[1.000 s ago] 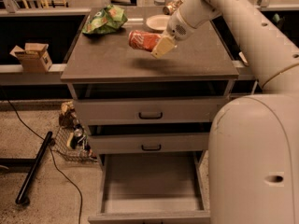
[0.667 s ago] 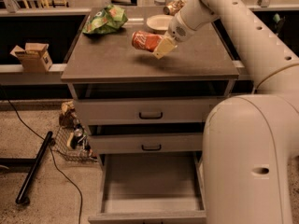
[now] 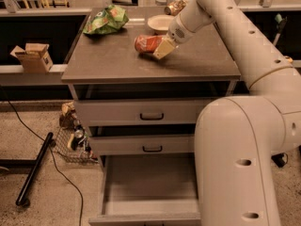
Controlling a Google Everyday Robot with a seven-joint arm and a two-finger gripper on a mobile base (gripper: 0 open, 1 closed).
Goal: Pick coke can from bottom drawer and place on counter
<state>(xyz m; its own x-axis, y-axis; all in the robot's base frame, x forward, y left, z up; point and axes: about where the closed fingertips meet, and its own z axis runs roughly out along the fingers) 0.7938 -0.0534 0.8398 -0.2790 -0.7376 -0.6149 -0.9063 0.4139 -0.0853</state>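
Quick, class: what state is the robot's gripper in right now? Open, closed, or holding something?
Gripper: open by the coke can, which lies sideways on the counter.

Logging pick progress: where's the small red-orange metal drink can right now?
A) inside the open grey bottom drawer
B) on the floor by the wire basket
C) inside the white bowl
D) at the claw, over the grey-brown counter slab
D: the small red-orange metal drink can lies sideways at the open claw on the broad grey-brown counter slab; the wide grey bottom drawer stands open with no can in it.
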